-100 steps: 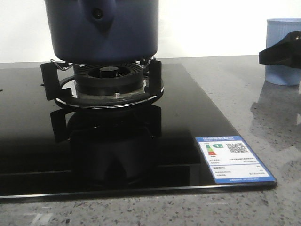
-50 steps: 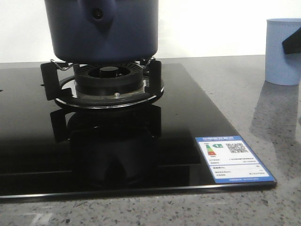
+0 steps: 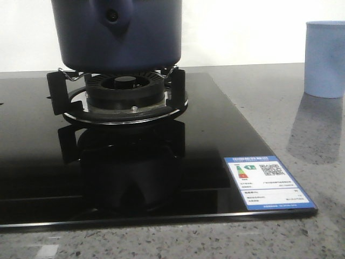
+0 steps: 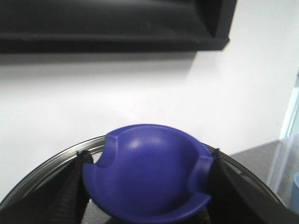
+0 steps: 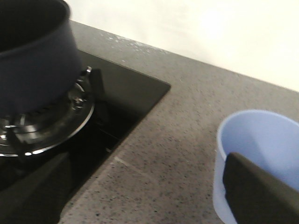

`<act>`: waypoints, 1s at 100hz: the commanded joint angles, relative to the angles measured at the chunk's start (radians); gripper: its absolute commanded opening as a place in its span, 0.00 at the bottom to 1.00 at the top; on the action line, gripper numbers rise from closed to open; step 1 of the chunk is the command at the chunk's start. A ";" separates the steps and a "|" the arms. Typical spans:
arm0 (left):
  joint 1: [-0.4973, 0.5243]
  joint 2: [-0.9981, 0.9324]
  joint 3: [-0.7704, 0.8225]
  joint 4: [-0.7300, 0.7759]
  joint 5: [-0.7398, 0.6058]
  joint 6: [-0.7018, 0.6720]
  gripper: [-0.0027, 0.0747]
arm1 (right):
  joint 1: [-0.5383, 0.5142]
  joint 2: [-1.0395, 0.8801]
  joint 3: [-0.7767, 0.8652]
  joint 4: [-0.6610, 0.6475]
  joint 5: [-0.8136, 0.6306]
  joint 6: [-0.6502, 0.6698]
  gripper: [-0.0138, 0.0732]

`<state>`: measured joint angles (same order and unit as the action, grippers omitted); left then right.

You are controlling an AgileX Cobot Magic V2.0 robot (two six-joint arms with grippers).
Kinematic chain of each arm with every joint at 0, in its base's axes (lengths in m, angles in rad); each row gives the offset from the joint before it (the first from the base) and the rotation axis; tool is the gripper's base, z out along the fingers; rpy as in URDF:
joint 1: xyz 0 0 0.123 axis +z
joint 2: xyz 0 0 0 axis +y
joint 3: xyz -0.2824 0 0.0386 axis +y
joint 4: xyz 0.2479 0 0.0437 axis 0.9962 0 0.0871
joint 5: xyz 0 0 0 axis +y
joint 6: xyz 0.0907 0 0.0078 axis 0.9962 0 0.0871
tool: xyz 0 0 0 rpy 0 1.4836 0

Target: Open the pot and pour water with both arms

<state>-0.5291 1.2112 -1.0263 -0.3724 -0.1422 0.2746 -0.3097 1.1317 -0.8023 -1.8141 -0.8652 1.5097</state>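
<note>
Left wrist view: the left tool grips the lid's blue knob. The right tool gapes, empty, between pot and cup. Likely heavy, smooth-sided; grasp its handle mount.

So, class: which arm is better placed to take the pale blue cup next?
Right: the right hand is open, a finger beside the cup; the left hand grips the lid knob.

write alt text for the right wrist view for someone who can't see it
A pale blue cup stands on a grey speckled counter, one dark gripper finger in front of it. Apart from it, the navy pot sits on a burner of a black glass hob.
</note>
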 commanded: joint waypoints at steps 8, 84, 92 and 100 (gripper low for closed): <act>-0.051 0.040 -0.039 0.028 -0.147 -0.002 0.48 | -0.004 -0.069 -0.023 0.040 -0.029 0.012 0.85; -0.072 0.179 -0.041 0.032 -0.161 -0.002 0.48 | -0.004 -0.097 -0.023 0.043 -0.080 0.020 0.85; -0.072 0.184 -0.041 0.032 -0.156 -0.002 0.48 | -0.004 -0.097 -0.023 0.043 -0.080 0.020 0.85; -0.072 0.187 -0.041 0.032 -0.156 -0.002 0.48 | -0.004 -0.097 -0.023 0.043 -0.080 0.020 0.85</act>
<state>-0.5959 1.4306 -1.0263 -0.3480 -0.1928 0.2746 -0.3097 1.0565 -0.8007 -1.8240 -0.9416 1.5302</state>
